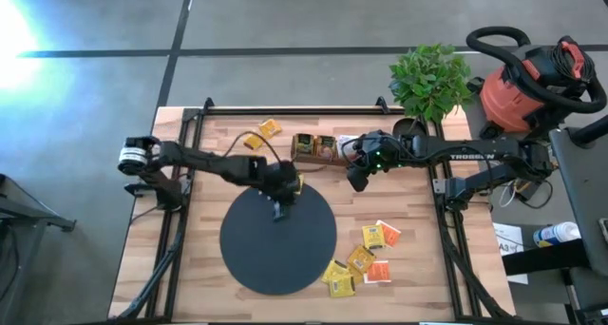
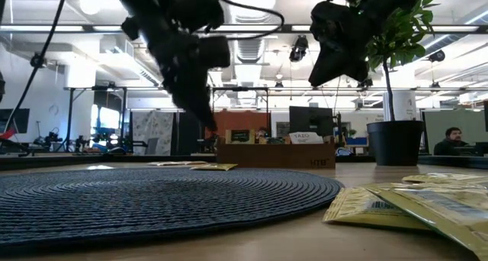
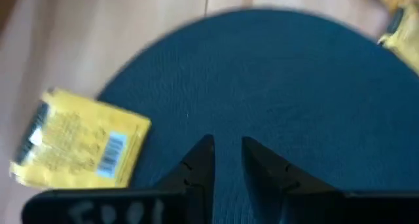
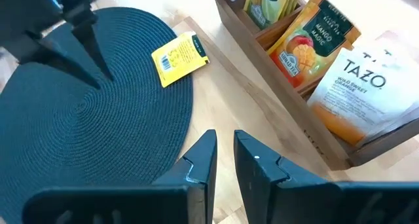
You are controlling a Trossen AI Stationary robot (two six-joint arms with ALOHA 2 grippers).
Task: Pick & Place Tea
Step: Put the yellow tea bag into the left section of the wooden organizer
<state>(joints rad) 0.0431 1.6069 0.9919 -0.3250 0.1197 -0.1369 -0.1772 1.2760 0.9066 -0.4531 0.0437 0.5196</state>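
Hovering my left gripper (image 3: 226, 152), fingers slightly apart and empty, over the black mat (image 1: 277, 241) beside a yellow tea sachet (image 4: 179, 57) on its rim, I keep my empty, narrowly parted right gripper (image 4: 224, 150) near the wooden tray (image 1: 318, 149).

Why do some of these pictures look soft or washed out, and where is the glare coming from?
High view: bright glare burns out the floor at the upper left corner. Low view: both arms are dark silhouettes against lit ceiling lamps, and the nearest yellow sachets are out of focus. Left wrist view: the whole picture is smeared, including the yellow sachet and black mat. Right wrist view: fairly crisp.
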